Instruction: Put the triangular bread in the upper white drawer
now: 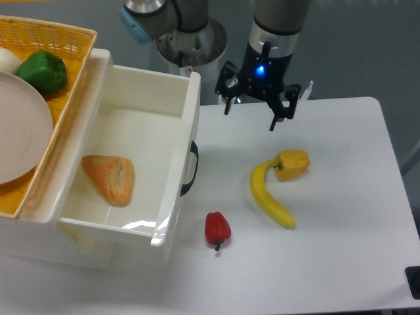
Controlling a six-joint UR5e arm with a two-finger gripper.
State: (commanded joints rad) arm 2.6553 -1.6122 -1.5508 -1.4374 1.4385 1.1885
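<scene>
basket: yellow wicker at 10 o'clock, holding a green pepper and a white plate
upper white drawer: pulled open at 9 o'clock
triangular bread: flat on the drawer floor
red pepper: on the desk at 6 o'clock
hand: empty, fingers spread, above the desk at 12 o'clock
banana, yellow pepper: touching, toward 3 o'clock

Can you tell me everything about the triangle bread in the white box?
The triangular bread is a flat pastry with rounded corners, golden-orange with paler patches. It lies flat on the floor of the open upper white drawer, towards the left side. Nothing else touches it; the tool hangs open over the table, well away.
</scene>
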